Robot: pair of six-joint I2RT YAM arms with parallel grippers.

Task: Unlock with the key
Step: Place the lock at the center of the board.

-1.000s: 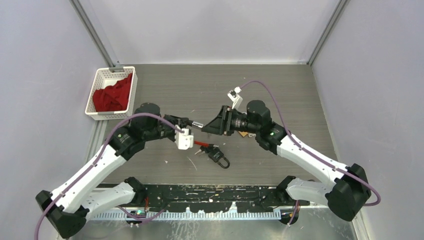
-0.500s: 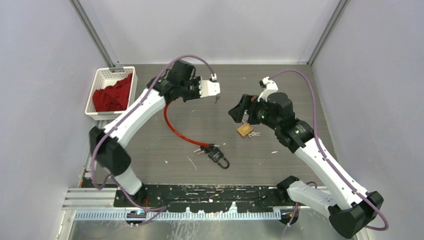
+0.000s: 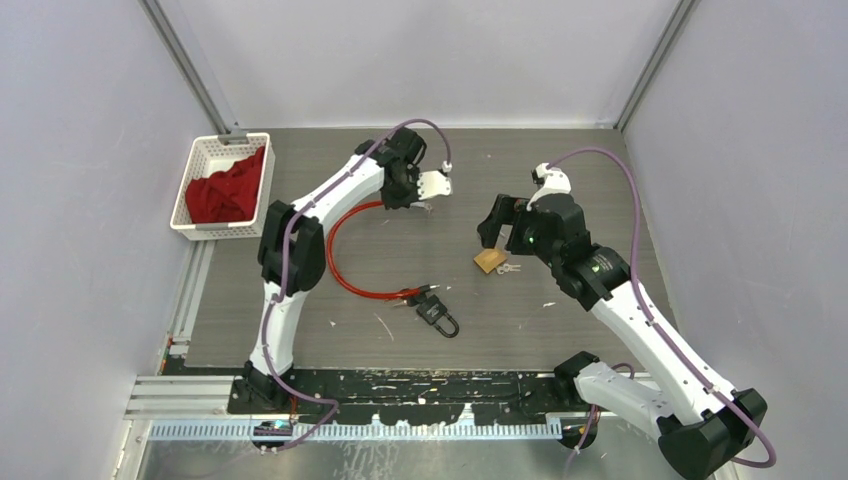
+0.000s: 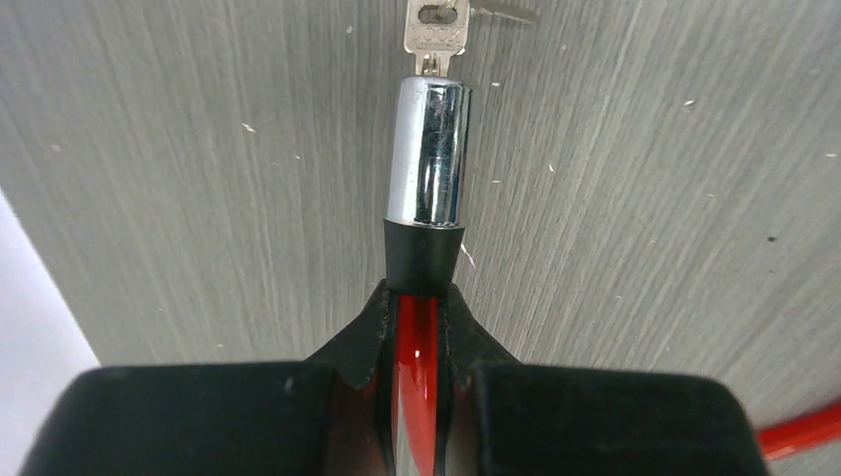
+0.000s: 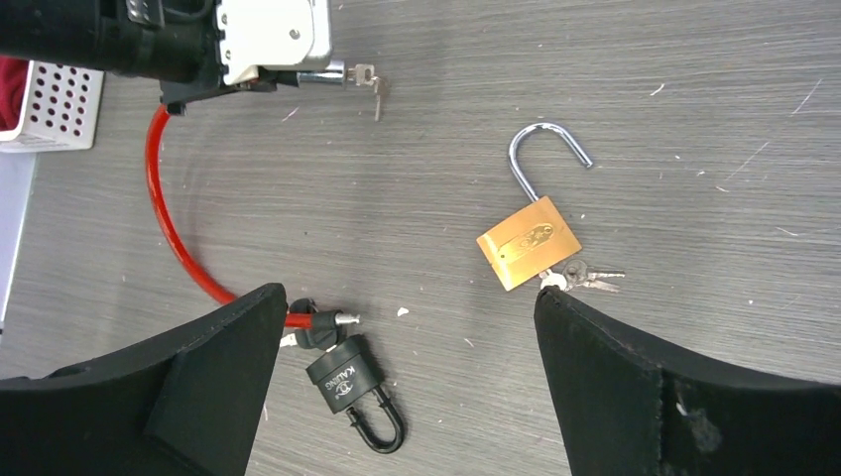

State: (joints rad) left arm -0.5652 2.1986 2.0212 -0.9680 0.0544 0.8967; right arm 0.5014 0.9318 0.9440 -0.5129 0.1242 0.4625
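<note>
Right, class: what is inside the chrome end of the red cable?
A silver key sits in the chrome end of the red cable; only its head shows, its blade is hidden inside.

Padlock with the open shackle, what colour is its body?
Brass-gold padlock body, clearest in right wrist view.

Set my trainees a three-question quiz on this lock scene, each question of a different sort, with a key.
1. True or false: the shackle of the brass padlock stands open.
2. What does the left end effector grip? A the red cable; B the black padlock; C the basket.
3. Fill the gap: the jaws of the right end effector stand ____.
Key: 1 true; 2 A; 3 open.
</note>
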